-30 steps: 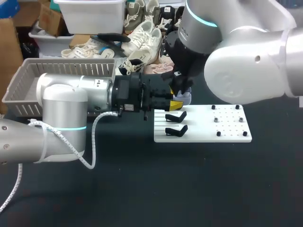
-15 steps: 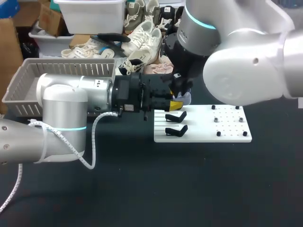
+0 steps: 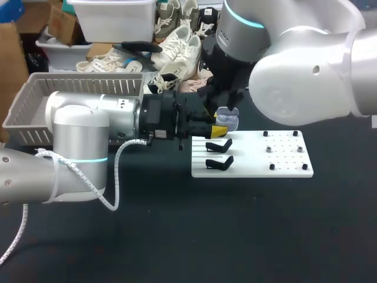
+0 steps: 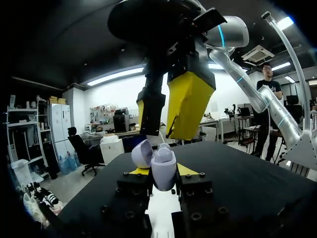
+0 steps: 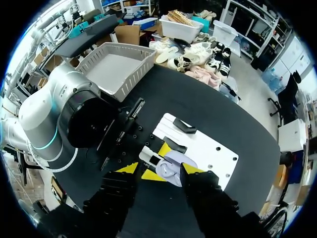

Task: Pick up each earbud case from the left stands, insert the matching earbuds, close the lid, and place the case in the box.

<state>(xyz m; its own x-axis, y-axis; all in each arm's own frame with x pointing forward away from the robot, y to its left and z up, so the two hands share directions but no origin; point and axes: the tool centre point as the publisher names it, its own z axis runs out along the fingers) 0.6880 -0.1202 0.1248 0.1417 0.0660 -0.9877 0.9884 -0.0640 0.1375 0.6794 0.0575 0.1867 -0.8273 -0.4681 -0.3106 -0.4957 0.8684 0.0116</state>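
Head view: the case (image 3: 227,119), lavender with its lid up, sits over the far edge of the board (image 3: 283,160), just above the two black stands (image 3: 219,153), both bare.
Left gripper (image 4: 162,171): closed on the lower half of the case from both sides and holding it upright; the lid (image 4: 141,152) leans open to one side.
Right gripper (image 4: 166,133): hangs just above the open case, fingers parted and not touching it; nothing can be made out between them.
Earbuds: two can be seen in the case.
Box: the grey basket (image 3: 35,109) stands well apart, beside the left arm.
Risk, lid: the right gripper's fingers are close over the hinge side, so a descent slightly off line would likely knock the lid or lever the case in the left grip.
Risk, grip: the case is rounded and smooth, held only low down; a push from above could tilt it or squeeze it out.
Risk, closing: a bud not seated would probably stop the lid from shutting.
Writing: none readable on case, board or arms.
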